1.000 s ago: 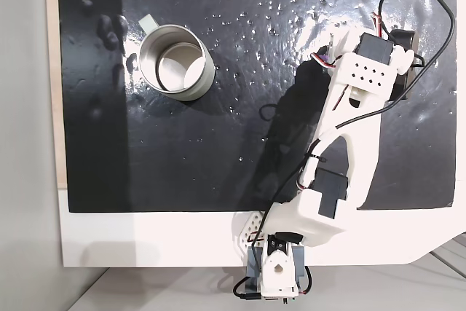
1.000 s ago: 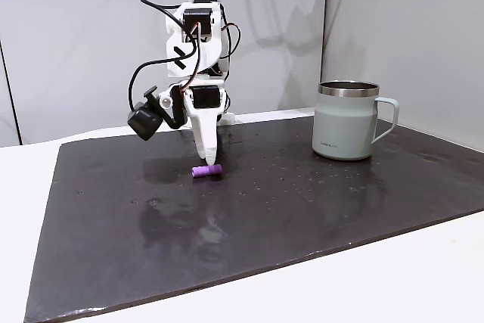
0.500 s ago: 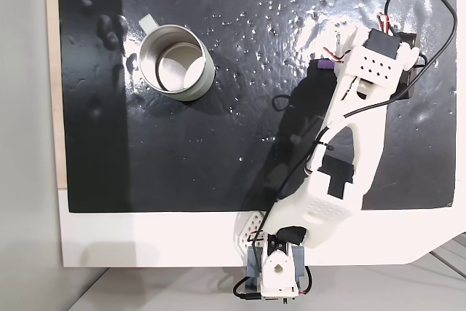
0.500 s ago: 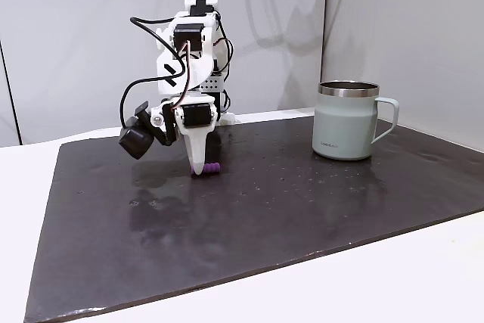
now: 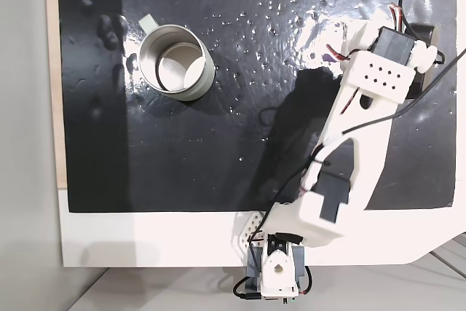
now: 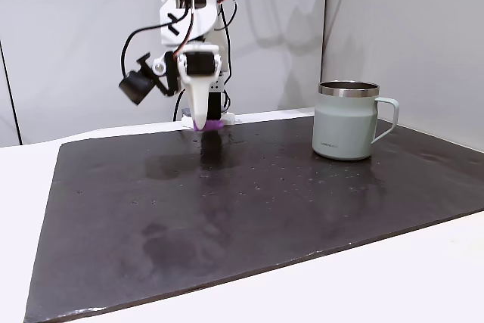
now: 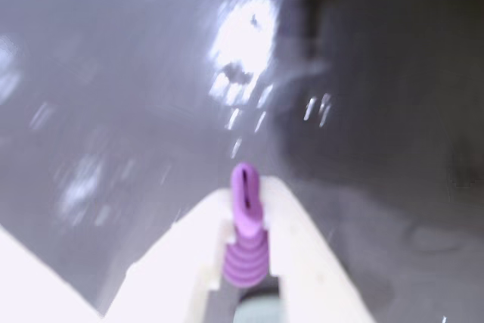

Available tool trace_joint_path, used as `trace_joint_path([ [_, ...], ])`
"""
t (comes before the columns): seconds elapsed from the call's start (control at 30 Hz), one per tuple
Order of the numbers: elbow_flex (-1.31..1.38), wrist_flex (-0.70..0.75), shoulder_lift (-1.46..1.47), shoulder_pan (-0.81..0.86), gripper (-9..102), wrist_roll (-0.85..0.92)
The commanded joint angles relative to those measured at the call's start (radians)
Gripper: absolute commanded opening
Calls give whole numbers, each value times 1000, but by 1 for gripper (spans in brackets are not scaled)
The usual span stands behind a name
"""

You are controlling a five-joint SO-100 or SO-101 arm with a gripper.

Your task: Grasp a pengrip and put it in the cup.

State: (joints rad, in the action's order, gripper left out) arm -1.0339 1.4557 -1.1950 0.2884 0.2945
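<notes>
Above the dark mat (image 6: 249,209), gripper (image 6: 201,123) pinching the purple pengrip (image 7: 246,232), lifted clear, cup (image 6: 345,120) well apart to the right.

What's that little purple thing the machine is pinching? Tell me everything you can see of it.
The pengrip is a small light-purple tube, soft rubber by its look, ribbed at one end and smooth at the tip, where a dark slot opens. It sits clamped between the white fingers of the gripper, its tip poking out past them. In a fixed view from the side the pengrip hangs clear above the dark mat, left of the cup, touching only the fingers.
</notes>
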Motion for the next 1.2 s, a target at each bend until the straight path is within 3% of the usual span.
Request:
trace_joint_path([
  [0.0,94,61,-210,-49,0,-15],
  [0.47,261,224,-367,-362,0,-107],
  [0.73,276,232,-362,-603,0,-166],
  [1.17,367,216,-167,-802,0,-176],
])
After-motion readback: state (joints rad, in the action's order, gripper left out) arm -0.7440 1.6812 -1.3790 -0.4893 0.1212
